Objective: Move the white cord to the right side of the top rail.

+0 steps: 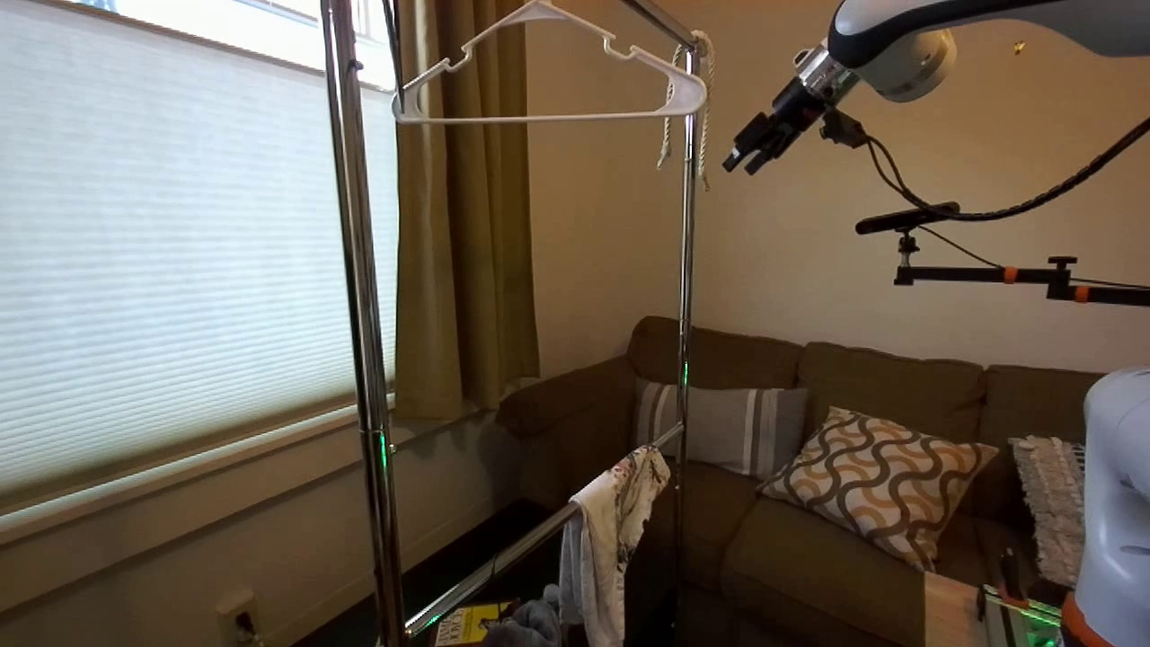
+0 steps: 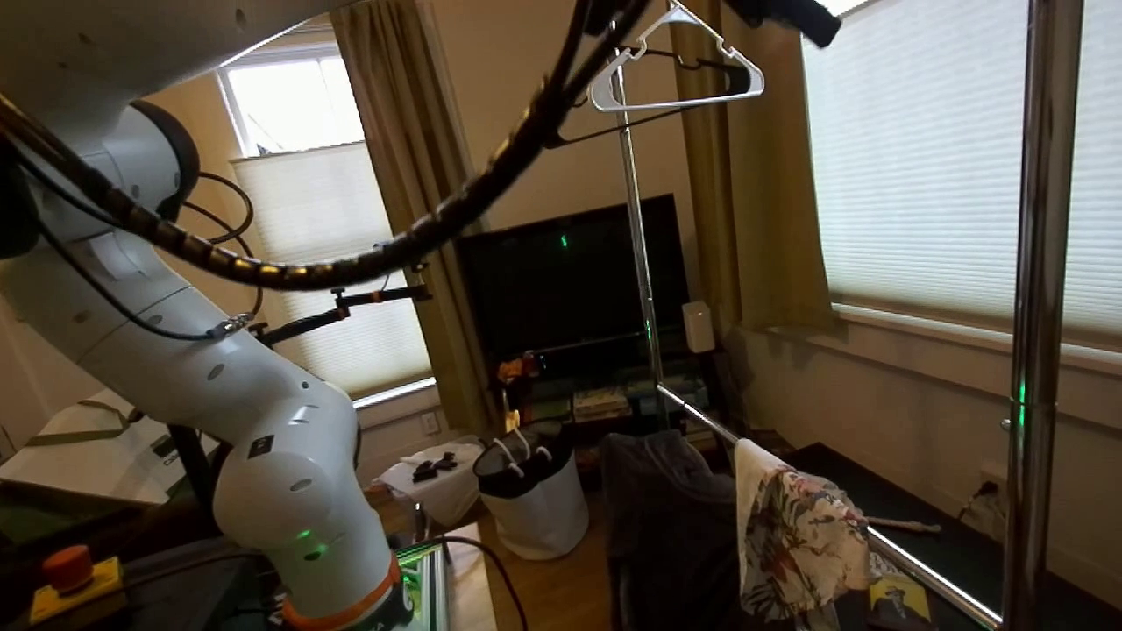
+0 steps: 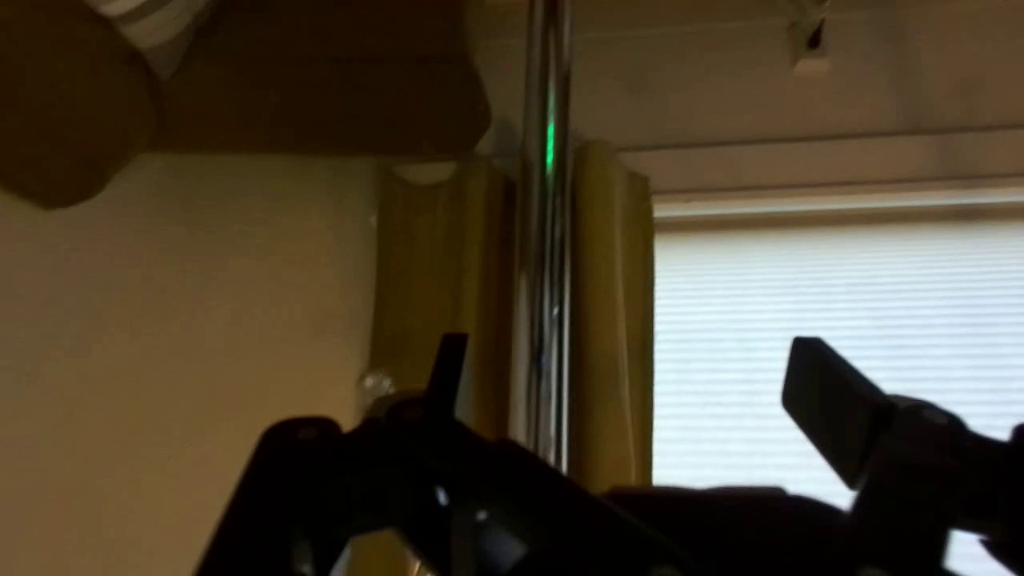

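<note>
The white cord (image 1: 704, 144) is draped over the top rail (image 1: 660, 20) at its end by the far upright pole in an exterior view. Its two ends hang down on either side of that pole. My gripper (image 1: 742, 165) is open and empty, to the right of the cord in that view and apart from it, angled down towards the rack. In the wrist view the gripper (image 3: 628, 344) has its fingers wide apart, with an upright pole (image 3: 548, 240) showing between them. I cannot make out the cord there for certain.
A white hanger (image 1: 548, 119) hangs on the rack, with a black hanger (image 2: 743, 81) behind it. A floral cloth (image 1: 620, 530) lies over the lower crossbar (image 1: 494, 568). A sofa (image 1: 755, 530) and a camera mount (image 1: 979, 274) stand beyond. Curtains and a window are behind the rack.
</note>
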You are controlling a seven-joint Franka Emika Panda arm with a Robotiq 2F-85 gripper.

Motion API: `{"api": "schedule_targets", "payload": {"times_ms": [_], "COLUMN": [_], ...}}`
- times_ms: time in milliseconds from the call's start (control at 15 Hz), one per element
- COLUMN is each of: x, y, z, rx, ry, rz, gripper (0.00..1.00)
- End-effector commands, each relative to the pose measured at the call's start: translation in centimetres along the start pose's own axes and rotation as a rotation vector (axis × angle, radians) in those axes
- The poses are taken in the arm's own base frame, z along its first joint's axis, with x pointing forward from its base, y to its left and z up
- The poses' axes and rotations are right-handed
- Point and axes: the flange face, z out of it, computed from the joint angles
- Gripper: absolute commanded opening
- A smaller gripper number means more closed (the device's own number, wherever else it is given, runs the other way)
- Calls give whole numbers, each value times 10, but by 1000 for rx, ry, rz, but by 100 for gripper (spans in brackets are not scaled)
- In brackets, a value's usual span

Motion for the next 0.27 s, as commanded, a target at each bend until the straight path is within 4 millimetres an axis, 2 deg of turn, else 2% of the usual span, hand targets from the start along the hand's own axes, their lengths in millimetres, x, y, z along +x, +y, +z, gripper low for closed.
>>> {"api": "schedule_targets", "payload": {"times_ms": [0,67,133,200], "x": [-41,-47,-31,-38], "y": [-12,-15,-10,-13], "z": [33,45,33,42], "rx": [144,184,121,147], "ry": [-150,-198,-141,-175], "rz": [22,32,24,29], "gripper": [100,100,100,100]}}
